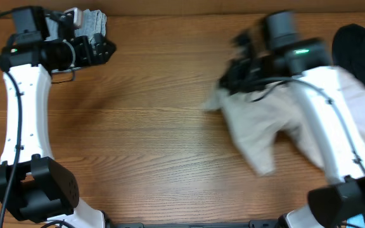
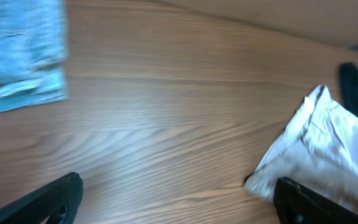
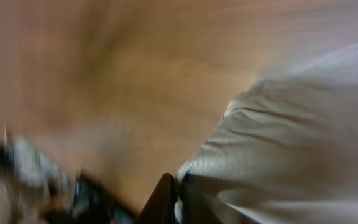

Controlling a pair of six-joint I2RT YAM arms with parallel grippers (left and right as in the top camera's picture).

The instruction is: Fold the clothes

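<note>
The pale beige shorts lie bunched at the right of the table, partly under my right arm. My right gripper is shut on their left edge and holds it raised; the right wrist view shows the fingers pinching the beige cloth. The image is blurred by motion. My left gripper is open and empty at the far left, next to the folded light-blue denim shorts. In the left wrist view its fingers are spread wide, with the denim at upper left and the beige shorts at right.
A black garment lies at the far right corner, behind the beige shorts. The wooden table stretches between both arms. The arm bases stand at the front left and front right.
</note>
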